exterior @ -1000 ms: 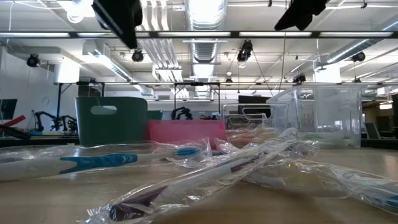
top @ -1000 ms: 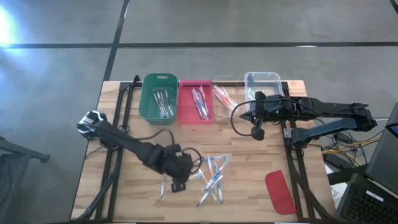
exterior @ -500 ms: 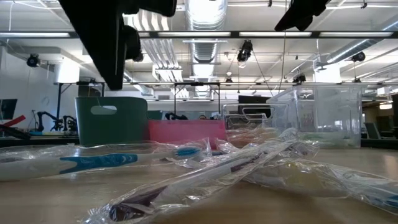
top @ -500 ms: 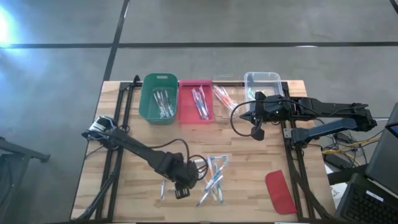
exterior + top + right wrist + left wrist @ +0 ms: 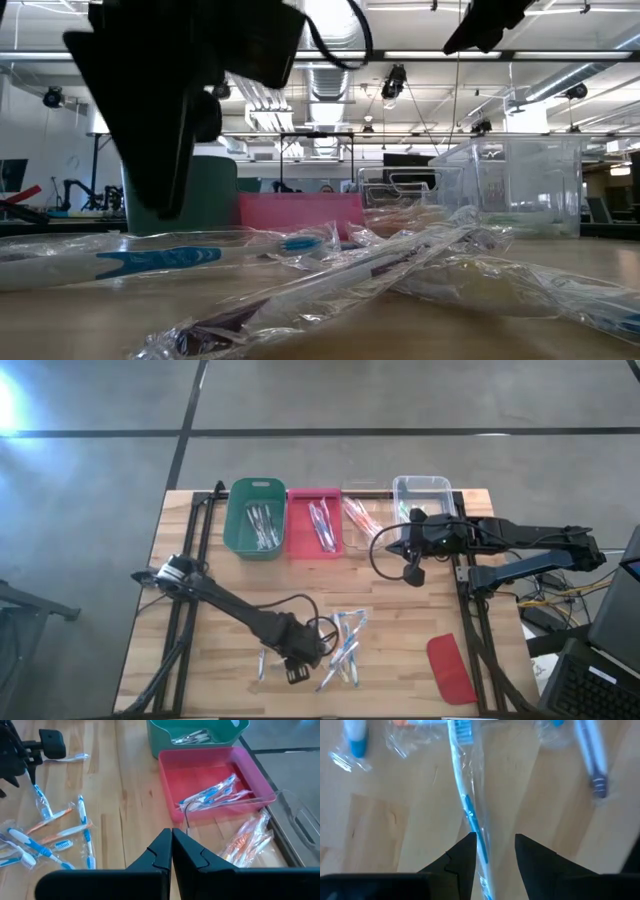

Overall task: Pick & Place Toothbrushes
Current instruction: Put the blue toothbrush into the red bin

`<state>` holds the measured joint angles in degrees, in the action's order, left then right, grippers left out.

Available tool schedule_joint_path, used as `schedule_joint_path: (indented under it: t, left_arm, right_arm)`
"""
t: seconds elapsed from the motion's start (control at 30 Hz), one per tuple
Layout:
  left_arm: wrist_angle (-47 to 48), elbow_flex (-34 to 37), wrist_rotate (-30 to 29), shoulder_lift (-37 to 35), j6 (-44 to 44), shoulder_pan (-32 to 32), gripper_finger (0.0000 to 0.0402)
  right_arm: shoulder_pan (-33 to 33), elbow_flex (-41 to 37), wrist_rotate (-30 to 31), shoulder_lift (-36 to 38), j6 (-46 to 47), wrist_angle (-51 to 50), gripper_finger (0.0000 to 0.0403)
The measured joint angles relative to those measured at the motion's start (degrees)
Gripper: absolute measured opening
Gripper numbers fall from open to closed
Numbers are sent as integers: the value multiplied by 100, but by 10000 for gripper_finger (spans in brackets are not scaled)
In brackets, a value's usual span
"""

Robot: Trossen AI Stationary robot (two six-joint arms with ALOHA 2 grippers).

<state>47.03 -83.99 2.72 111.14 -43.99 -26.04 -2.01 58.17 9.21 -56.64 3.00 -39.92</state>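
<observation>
Several wrapped toothbrushes [image 5: 342,648] lie loose on the wooden table near its front edge, and one more [image 5: 262,660] lies apart to their left. My left gripper [image 5: 492,852] points steeply down over the near left side of the pile [image 5: 295,672]. It is open, with one finger on either side of a blue-accented toothbrush [image 5: 470,815], also seen in the right wrist view [image 5: 42,802]. That toothbrush lies flat in its clear wrapper. My right gripper [image 5: 171,840] [image 5: 412,573] waits shut and empty, raised in front of the bins.
Along the far edge stand a green bin [image 5: 238,530], a pink tray [image 5: 300,540], a low clear tray [image 5: 362,545] and a tall clear bin [image 5: 440,488]; the first three hold toothbrushes. A flat red lid [image 5: 450,668] lies near the front right corner. Bare wood lies mid-table.
My left gripper has come down and moved toward the table's near edge and a little to the right, closing in on the pile's left side, and its wrist has turned somewhat. The toothbrushes have not moved.
</observation>
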Motion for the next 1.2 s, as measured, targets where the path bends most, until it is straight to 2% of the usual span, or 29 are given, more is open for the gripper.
schedule_joint_path:
  t: [0.2, 0.6, 1.03, 1.2]
  left_arm:
    - [-99, 40, 257, 264, 72, 0, 139]
    - [-506, 349, 253, 412, 212, 23, 127]
    - [-455, 447, 233, 356, 265, 55, 33]
    - [-256, 481, 231, 97, 305, 88, 19]
  right_arm:
    - [-2, -117, 0, 0, 3, -13, 8]
    - [1, -155, 0, 0, 99, -3, 8]
    - [-1, -173, 0, 0, 105, -3, 8]
    - [-1, -173, 0, 0, 88, -3, 8]
